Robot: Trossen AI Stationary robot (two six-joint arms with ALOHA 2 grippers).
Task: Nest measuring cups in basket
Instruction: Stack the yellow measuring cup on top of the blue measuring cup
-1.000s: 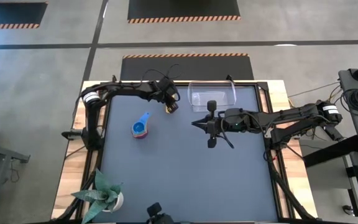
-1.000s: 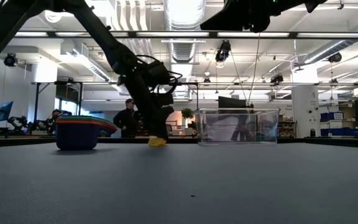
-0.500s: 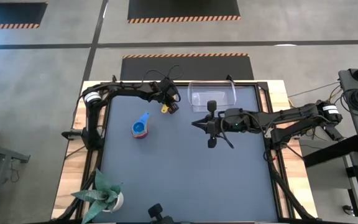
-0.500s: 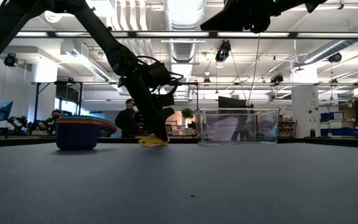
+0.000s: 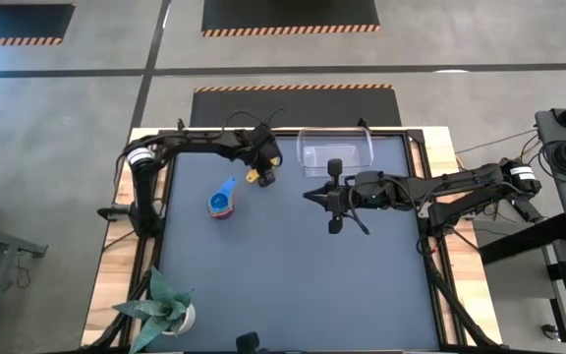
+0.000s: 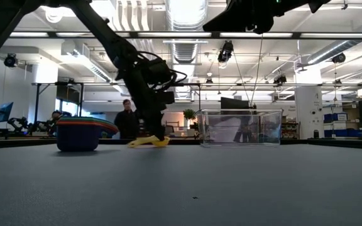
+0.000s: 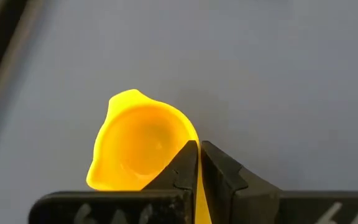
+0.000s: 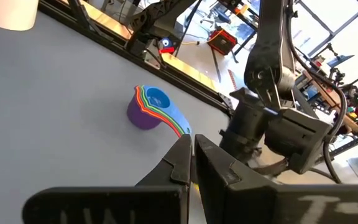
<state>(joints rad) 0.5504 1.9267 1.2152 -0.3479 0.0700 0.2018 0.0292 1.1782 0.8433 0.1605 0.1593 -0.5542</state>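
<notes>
High view: basket beside nested measuring cups

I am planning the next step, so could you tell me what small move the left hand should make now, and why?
Probably lift slightly: the left hand is shut on the yellow cup's rim, with the cup low on the mat, beside the nested stack.

There is one yellow cup by itself. One stack of cups sits left of the clear basket; how many are in it is hard to tell. There is one basket, one plant, and two arms.
</notes>
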